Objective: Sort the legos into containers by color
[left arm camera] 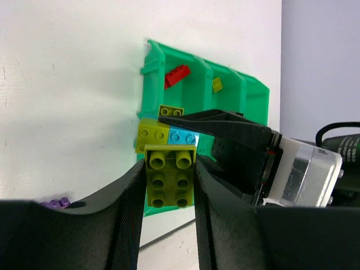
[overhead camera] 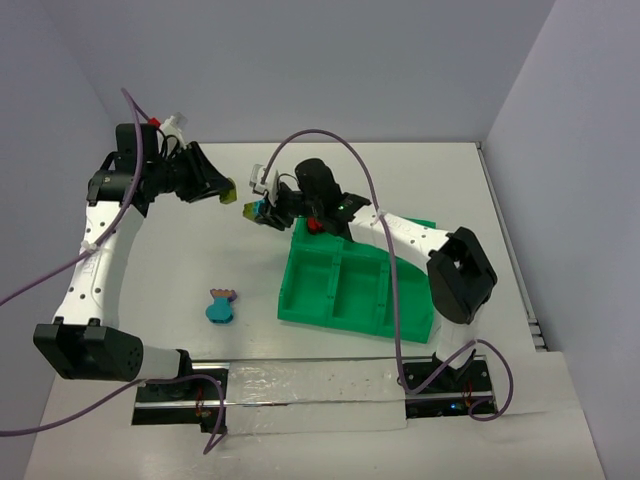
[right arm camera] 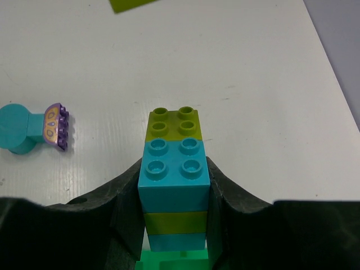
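My left gripper (overhead camera: 228,191) is shut on a yellow-green lego (left arm camera: 170,177) and holds it above the table, left of the tray. My right gripper (overhead camera: 262,210) is shut on a stacked cluster (right arm camera: 174,171) of cyan and yellow-green legos, close to the left gripper's brick. The cluster also shows in the left wrist view (left arm camera: 169,136). The bright green tray (overhead camera: 300,300) lies right of centre. It holds a red lego (left arm camera: 176,76) in one compartment and a small yellow lego (left arm camera: 217,84) in the one beside it.
A cyan piece with a purple and pinkish-orange end (overhead camera: 220,305) lies on the white table left of the tray; it also shows in the right wrist view (right arm camera: 34,129). Grey walls stand at the back and both sides. Purple cables arc over the arms.
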